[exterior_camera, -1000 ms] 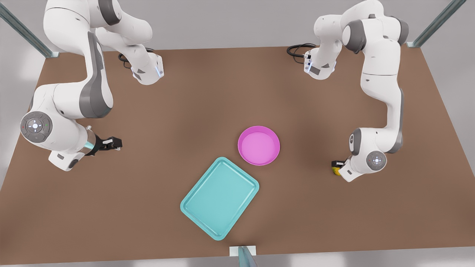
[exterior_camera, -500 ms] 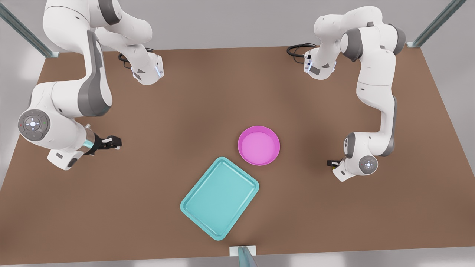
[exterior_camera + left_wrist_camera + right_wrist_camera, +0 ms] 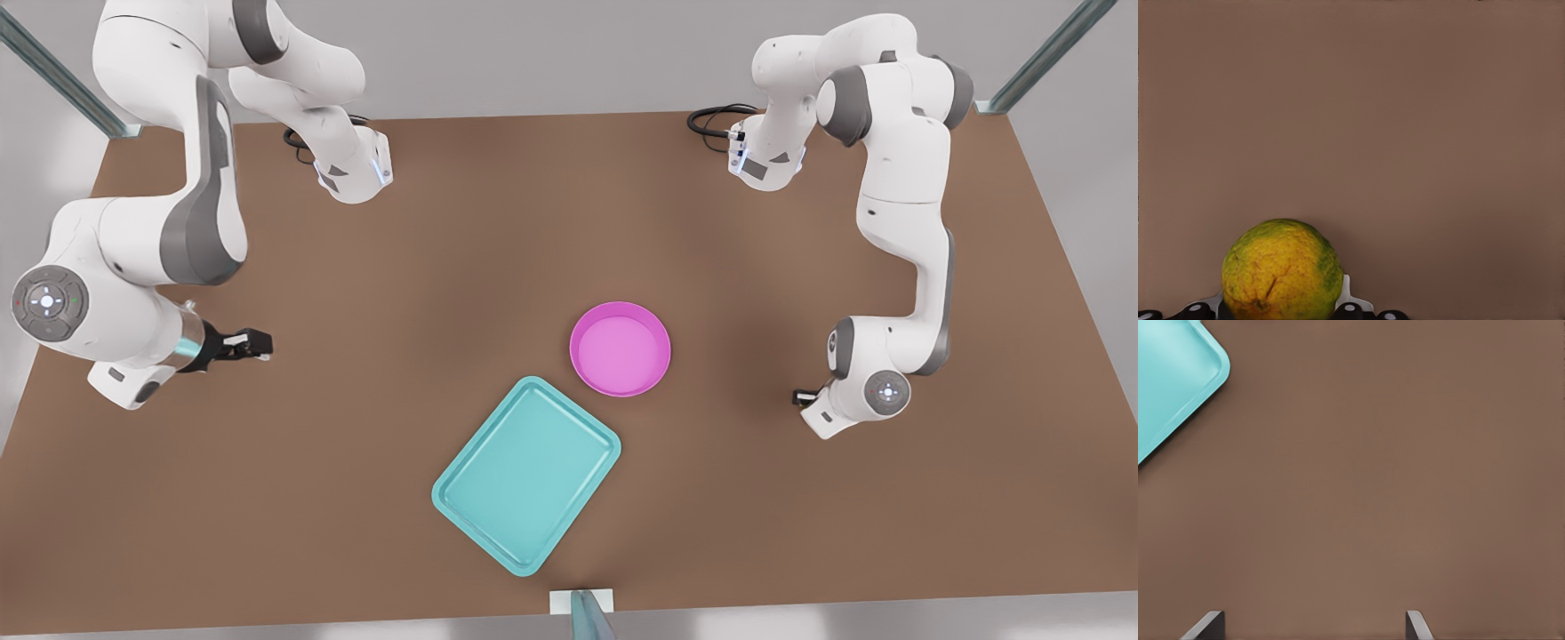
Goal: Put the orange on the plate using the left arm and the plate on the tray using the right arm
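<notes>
since a second ago the arm at the front view's right has dropped lower over the orange, so the fruit it half-covered is now out of sight there; the arm at the front view's left has drifted toward the table's left edge.

left gripper (image 3: 805, 396): at the front view's right, well apart from the plate (image 3: 620, 348). in the left wrist view the orange (image 3: 1282, 270) sits between the fingers (image 3: 1346, 307), one on each side; whether they press it, cannot tell. bare table (image 3: 1405, 120) stretches ahead of the fruit.

right gripper (image 3: 253, 342): at the front view's left, hovering over bare brown surface, waiting. its wrist view shows the two fingertips (image 3: 1207, 625) spread wide with nothing between them, and one rounded corner of the tray (image 3: 1171, 380) off to the side.

plate lies near table centre, empty, its rim just beside the tray's far corner; touching or a hair apart, cannot tell. tray sits turned at an angle, one corner close to the table's near edge by a small bracket (image 3: 582, 604).

wide open surface on both sides of plate and tray, and behind them toward the arm bases.
</notes>
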`<state>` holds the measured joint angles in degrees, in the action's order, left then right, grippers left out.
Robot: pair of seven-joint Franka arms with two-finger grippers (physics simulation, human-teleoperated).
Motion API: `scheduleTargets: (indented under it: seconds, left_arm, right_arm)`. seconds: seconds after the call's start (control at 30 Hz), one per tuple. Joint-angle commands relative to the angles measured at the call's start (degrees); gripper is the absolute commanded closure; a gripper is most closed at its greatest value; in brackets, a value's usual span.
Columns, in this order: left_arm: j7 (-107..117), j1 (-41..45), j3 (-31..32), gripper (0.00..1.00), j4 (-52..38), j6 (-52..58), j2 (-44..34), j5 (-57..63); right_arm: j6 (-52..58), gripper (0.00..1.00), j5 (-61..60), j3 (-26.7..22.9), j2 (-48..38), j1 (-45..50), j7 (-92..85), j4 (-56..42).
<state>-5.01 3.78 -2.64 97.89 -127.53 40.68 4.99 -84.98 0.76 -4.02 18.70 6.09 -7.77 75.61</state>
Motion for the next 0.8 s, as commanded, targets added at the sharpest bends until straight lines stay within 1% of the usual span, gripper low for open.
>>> scheduleTargets:
  seconds: [0.0,0.07,0.13,0.17,0.2,0.27,0.3,0.33,0.4,0.47,0.53,0.67,0.7,0.77]
  left_arm:
    - [-1.76,0.00,0.01,0.42,-0.07,-0.08,-0.08,-0.86]
    - [-1.15,0.09,0.01,0.42,-0.07,0.00,-1.04,-0.86]
    - [3.59,1.76,0.01,0.42,0.72,3.51,-5.44,-0.94]
    - [6.58,4.48,0.01,0.42,1.15,7.56,-8.34,-1.03]
    - [9.91,7.19,0.01,0.42,2.73,7.91,-10.35,-0.94]
    - [17.03,13.44,0.01,0.41,2.57,11.86,-11.50,-1.03]
    - [21.60,18.00,0.09,0.41,0.29,15.03,-10.89,-1.12]
    - [26.61,22.48,0.18,0.41,-0.16,15.82,-10.89,-1.21]
    - [36.90,27.41,6.15,0.41,-1.13,17.23,-9.58,-2.17]
    - [44.03,32.87,6.95,0.41,-8.15,17.41,-4.21,-2.18]
    - [45.96,34.63,6.95,0.41,-12.02,17.23,-0.78,-3.93]
    - [45.09,33.93,6.33,0.40,-12.03,16.53,0.54,-3.05]
    - [45.35,33.93,6.33,0.00,-12.03,16.53,0.54,-3.05]
    - [45.44,33.84,6.25,0.00,-11.59,17.32,0.27,-2.35]
  right_arm:
    - [-0.18,0.00,-0.06,-0.11,0.46,0.06,0.03,-0.11]
    - [0.17,0.00,-0.14,-0.02,0.99,0.15,0.03,-0.11]
    - [0.43,0.00,-0.23,-0.02,0.99,0.15,-0.06,-0.11]
    - [0.70,0.00,-0.14,-0.02,0.90,0.15,-0.06,-0.03]
    - [0.70,0.00,-0.14,-0.02,0.99,0.15,-0.06,-0.03]
    - [0.70,0.00,-0.14,-0.11,1.60,0.06,-0.06,0.41]
    - [0.52,0.00,-0.14,-0.11,1.51,-0.20,-0.06,0.50]
    - [0.34,0.00,-0.14,-0.11,1.95,-1.70,-0.32,0.50]
    - [-0.09,0.00,-0.14,-0.02,2.48,-1.79,-0.32,0.50]
    - [-0.01,0.00,-0.23,-0.02,3.36,-1.87,-0.14,0.41]
    - [-0.10,0.00,-0.32,-0.02,4.33,-1.88,0.21,0.59]
    - [-0.36,0.00,-3.66,-0.02,9.86,-1.61,0.21,0.06]
    - [-2.55,0.00,-4.10,-0.02,10.39,-1.44,0.30,0.24]
    - [-7.21,0.00,-10.15,0.07,10.22,-0.38,0.21,3.31]
